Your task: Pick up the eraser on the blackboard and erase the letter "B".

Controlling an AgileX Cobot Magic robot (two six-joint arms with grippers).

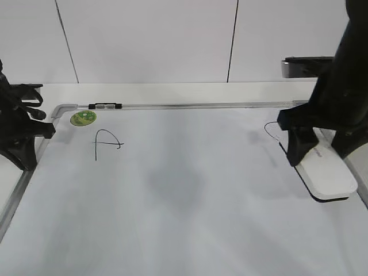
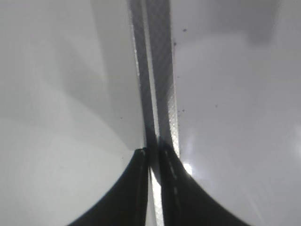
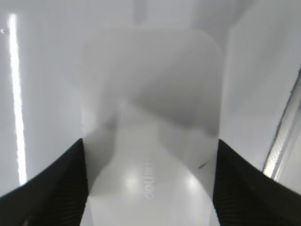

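Low, right pincer (image 3: pixel 150 188) gripping eraser (image 3: pixel 150 117), fingers on its sides

Hand-drawn black "A" (image 1: pixel 107 143) on blackboard (image 1: pixel 172 201), near green sticker (image 1: pixel 84 118). Sticker print unreadable. Small grey lettering on eraser (image 3: pixel 150 155), apparently "deli", blurred.

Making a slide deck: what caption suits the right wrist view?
Right gripper gripping the white eraser on the blackboard, fingers either side.

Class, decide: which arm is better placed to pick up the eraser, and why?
Right. Its pincer already holds the eraser, fingers closed on either side. The left pincer sits at the board's left edge, shut.
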